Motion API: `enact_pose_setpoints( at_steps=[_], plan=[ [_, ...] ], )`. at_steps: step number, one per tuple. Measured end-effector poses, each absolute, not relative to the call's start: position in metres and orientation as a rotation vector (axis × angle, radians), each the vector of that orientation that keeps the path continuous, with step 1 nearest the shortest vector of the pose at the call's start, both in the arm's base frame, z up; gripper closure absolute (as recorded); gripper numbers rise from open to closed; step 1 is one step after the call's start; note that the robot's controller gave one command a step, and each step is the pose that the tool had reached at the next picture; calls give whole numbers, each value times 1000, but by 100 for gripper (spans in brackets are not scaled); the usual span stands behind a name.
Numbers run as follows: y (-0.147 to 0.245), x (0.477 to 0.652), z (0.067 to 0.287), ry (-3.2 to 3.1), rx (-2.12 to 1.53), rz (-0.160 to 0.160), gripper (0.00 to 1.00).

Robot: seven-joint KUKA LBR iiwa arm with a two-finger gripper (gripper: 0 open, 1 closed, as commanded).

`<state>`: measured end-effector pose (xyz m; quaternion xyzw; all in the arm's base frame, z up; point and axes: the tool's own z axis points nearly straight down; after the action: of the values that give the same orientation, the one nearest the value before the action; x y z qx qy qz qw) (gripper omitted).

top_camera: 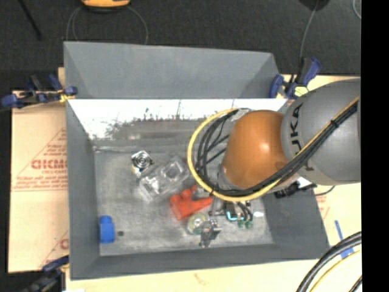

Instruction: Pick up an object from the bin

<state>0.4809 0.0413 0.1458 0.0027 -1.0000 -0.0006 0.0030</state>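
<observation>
Hanging low at the lower middle of the grey bin (79, 181), the claw (208, 231) sits just beside a red plastic piece (187, 204) and a pale round bit (196, 224), probably lined up to grab one; spread or pinching, I cannot tell.

Light falls from above. The far sloping wall of the grey metal bin (152, 117), beyond the gripper (209, 231), glares almost white. The rounded orange wrist cover (255, 148) just above the gripper carries a soft sheen. Left of the gripper the bin floor is evenly lit, and the crumpled clear plastic pieces (164, 176) glint. The gripper itself sits in the arm's shadow. The black ground (182, 17) beyond the bin is dim.
</observation>
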Motion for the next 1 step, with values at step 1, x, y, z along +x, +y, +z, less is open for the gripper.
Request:
enact_pose_setpoints(
  at_steps=[1],
  plan=[
    [59, 548, 72, -3142, 238, 1, 0]
  ],
)
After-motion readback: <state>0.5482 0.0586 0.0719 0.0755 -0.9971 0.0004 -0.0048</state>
